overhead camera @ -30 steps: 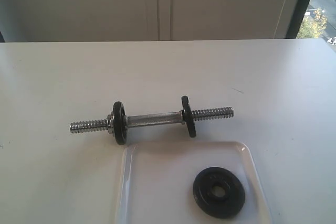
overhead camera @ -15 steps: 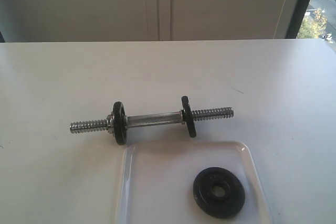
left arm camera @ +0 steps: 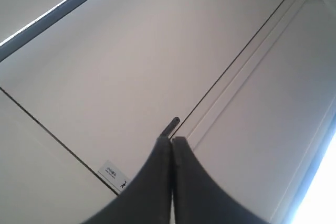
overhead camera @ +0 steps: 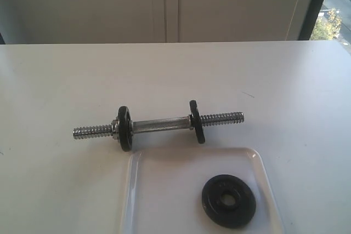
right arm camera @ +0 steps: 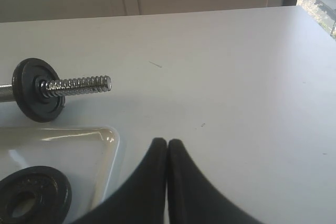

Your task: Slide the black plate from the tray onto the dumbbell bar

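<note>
Watching the last second, you are seeing only the left claw moving: the black plate (overhead camera: 228, 200) is lying on the tray (overhead camera: 164, 195), lower right; the dumbbell bar (overhead camera: 162, 125) is resting on the desk (overhead camera: 66, 80) just above; the left claw (left arm camera: 171, 139) and right claw (right arm camera: 167, 141) are closed, empty. Pickup is not yet starting.

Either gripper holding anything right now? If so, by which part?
Nothing held. The left gripper and right gripper are both shut on nothing; the black plate lies flat in the tray, untouched.

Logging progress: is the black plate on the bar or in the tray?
In the tray: the black plate lies flat there, apart from the dumbbell bar.
</note>
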Robot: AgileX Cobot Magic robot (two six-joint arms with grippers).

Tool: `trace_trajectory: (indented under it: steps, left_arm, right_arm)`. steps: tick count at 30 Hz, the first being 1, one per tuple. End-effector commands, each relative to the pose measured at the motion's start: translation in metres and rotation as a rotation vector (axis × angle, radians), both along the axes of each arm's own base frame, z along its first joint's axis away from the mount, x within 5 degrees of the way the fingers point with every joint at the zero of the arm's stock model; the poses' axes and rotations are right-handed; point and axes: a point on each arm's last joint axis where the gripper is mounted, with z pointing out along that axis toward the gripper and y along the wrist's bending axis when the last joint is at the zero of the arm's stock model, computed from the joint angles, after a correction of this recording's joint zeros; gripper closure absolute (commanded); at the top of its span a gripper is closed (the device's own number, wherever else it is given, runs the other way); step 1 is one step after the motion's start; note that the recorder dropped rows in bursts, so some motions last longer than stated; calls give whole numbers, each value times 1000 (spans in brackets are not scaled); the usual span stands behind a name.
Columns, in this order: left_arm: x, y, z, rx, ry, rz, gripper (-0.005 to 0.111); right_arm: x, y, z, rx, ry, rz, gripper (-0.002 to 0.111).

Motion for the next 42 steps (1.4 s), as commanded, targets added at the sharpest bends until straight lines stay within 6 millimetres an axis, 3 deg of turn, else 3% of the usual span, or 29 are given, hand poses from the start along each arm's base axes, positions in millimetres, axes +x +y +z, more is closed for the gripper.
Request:
trace_trajectory:
  steps: [1, 5, 9, 13, 18, 22, 25, 26, 29, 31, 33, 35, 36, 38, 40, 42]
  left_arm:
    - [4, -4, 26, 54, 96, -22, 107]
    - [26, -10, 45, 235, 183, 57, 107]
    - [63, -21, 50, 506, 344, 80, 107]
    - [112, -26, 34, 718, 753, 28, 107]
    - [162, -33, 10, 1032, 1002, 39, 107]
    - [192, -59, -5, 1147, 997, -91, 107]
    - [212, -84, -11, 1224, 928, -296, 107]
    - [229, -100, -12, 1140, 923, -466, 107]
    - [259, -120, -1, 1188, 832, -560, 107]
    - [283, -120, 10, 1355, 788, -358, 107]
    - [301, -87, 17, 1566, 943, 168, 107]
    - [301, -55, 13, 1572, 1211, 495, 107]
    - [300, -50, 1, 1644, 1319, 462, 107]
    - [291, -65, -32, 1847, 1423, 34, 107]
    - [281, -98, -43, 1931, 1289, -430, 107]
    - [275, -133, -30, 1912, 1084, -688, 107]
  right_arm:
    - [0, 0, 1, 1, -8, 2, 108]
    - [0, 0, 1, 1, -8, 2, 108]
    - [0, 0, 1, 1, -8, 2, 108]
    - [0, 0, 1, 1, -8, 2, 108]
    - [0, 0, 1, 1, -8, 2, 108]
    - [0, 0, 1, 1, -8, 2, 108]
    - [0, 0, 1, 1, -8, 2, 108]
    - [0, 0, 1, 1, -8, 2, 108]
    - [0, -1, 1, -28, -13, 0, 108]
    - [0, -3, 1, -149, -29, 1, 108]
    - [1, -7, 4, -283, -69, -4, 108]
    - [2, -8, 8, -382, -126, -3, 108]
    - [2, -8, 10, -402, -146, 0, 108]
    - [3, -6, 14, -404, -190, 10, 108]
    - [3, -4, 18, -396, -245, 24, 108]
    - [3, -2, 22, -389, -295, 36, 108]
